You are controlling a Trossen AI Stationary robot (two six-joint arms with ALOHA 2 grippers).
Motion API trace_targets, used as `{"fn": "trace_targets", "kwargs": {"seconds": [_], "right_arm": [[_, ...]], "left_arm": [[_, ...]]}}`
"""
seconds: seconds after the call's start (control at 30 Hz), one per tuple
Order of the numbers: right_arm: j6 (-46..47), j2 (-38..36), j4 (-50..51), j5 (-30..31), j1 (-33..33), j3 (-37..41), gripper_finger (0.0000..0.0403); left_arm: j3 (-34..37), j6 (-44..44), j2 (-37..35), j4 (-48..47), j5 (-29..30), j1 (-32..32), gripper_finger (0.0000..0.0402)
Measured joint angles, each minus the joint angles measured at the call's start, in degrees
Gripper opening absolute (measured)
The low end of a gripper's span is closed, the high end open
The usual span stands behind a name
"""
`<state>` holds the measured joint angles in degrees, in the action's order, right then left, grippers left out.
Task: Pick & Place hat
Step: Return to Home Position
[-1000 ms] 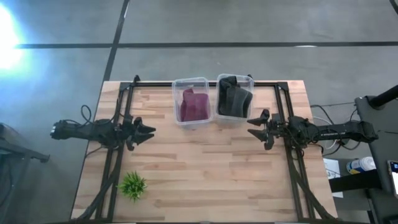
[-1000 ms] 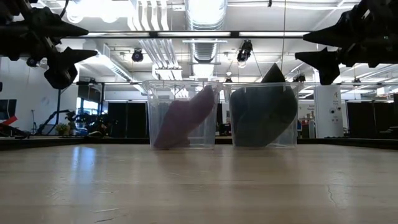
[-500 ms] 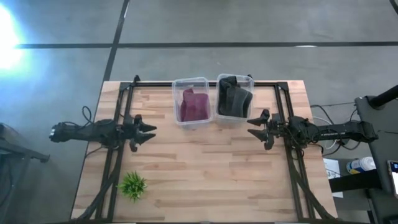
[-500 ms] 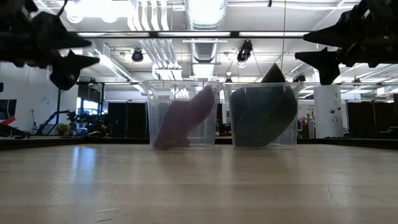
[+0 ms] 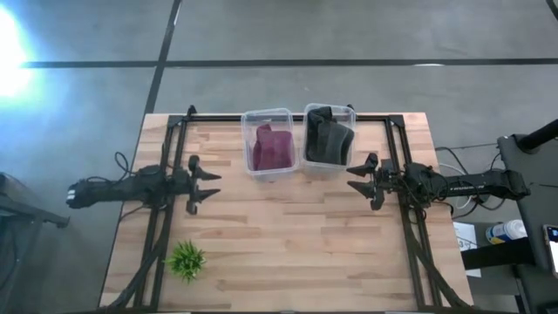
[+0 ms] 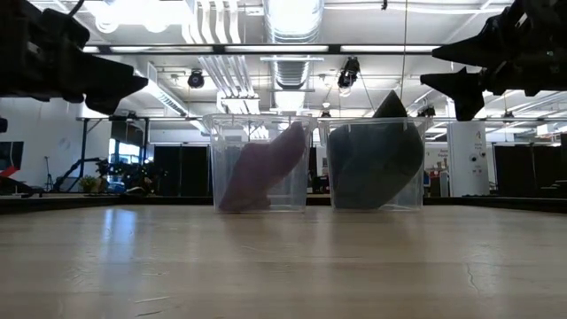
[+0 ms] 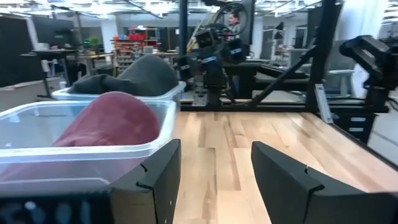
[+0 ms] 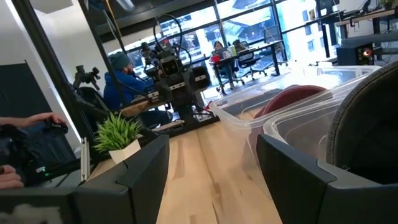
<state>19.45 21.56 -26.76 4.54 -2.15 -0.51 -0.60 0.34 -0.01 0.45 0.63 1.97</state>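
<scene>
Judging by how things lie, we would call the sorting done. The red cap (image 5: 272,146) sits inside the left bin (image 5: 267,111). A dark heap of black cap (image 5: 329,138) fills the right bin (image 5: 305,139), rising above its rim in the low view. We cannot tell from these views whether that heap is one cap or two. No cap lies loose on the table (image 5: 288,235), and only a small plant (image 5: 186,259) stands near its front left corner.

Both arms hang above the wood, out toward their own sides. The left gripper (image 5: 212,185) points inward, level with the front of the bins and well apart from them; its fingers are spread and hold nothing. The right gripper (image 5: 353,179) is just off the right bin's front corner, its fingers likewise apart and empty, as its wrist view shows.

What is left, we think, is only parking: each arm needs to settle at its rest pose. Neither gripper has anything to release.
</scene>
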Motion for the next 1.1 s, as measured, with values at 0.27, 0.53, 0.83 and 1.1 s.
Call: {"fn": "trace_targets", "kwargs": {"seconds": [0.27,0.53,0.83,1.1], "right_arm": [[0.0,0.0,0.0,0.0,0.0,0.0,0.0237],[0.0,0.02,-0.01,0.02,0.0,-0.02,0.0237],[-0.01,0.02,-0.01,0.02,0.0,-0.02,0.0237],[-2.44,-0.19,0.8,-0.07,0.0,-0.09,0.0237]], "left_arm": [[0.07,-1.92,0.32,-0.44,0.1,0.69,0.019],[0.13,-2.51,1.29,-0.55,0.1,0.69,0.019],[0.17,-2.51,1.29,-0.42,0.22,0.69,0.019],[0.0,-2.51,1.29,0.68,0.34,0.69,0.019]]}}
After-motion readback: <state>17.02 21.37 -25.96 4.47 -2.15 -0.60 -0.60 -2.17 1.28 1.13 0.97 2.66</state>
